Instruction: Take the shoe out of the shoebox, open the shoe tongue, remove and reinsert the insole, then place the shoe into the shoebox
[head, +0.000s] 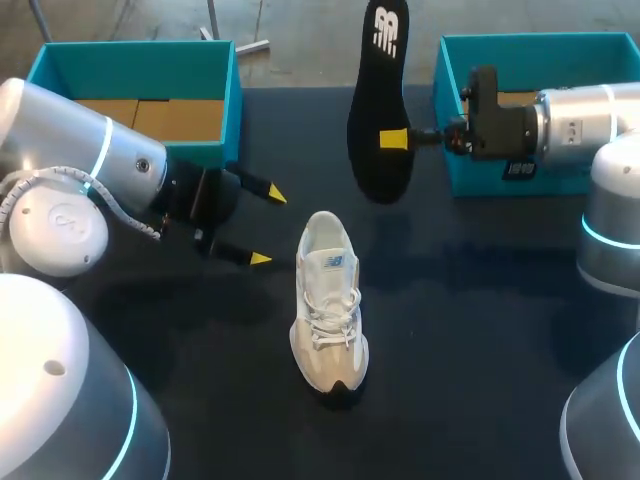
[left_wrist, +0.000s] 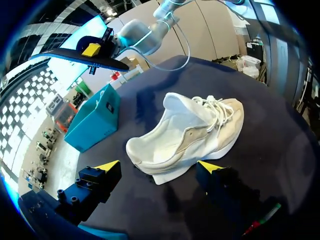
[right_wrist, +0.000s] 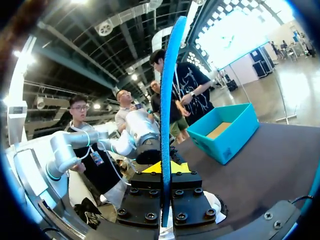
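Right gripper (head: 395, 139): closed on the black foam insole (head: 378, 100) near its mid-length, one finger on each face. The insole is carried clear of the dark desk (head: 480, 330) and shows edge-on between the fingers in the right wrist view.
Left gripper (head: 268, 227): fingers spread wide, holding nothing. The white lace-up sneaker (head: 328, 300) lies just ahead of its fingertips, heel end nearest, not touching them.
Sneaker: upright on its sole on the desk, below the held insole and ahead of the right gripper, collar opening facing up.
Teal cardboard shoeboxes: one behind the left gripper (head: 135, 60), one behind the right gripper (head: 520, 45), both open-topped.
Step in hand (judged): the insole is out of the sneaker and reinsertion is due.
Technique (judged): steady the sneaker first with the left gripper at the heel collar. Turn the insole so its broad forefoot end leads, line its long axis up with the sneaker, and feed it into the opening at a shallow angle beneath the tongue.
Risk (judged): an unbraced sneaker is likely to slide or tip under the push. A mid-length grip leaves the foam free to fold at the toe.
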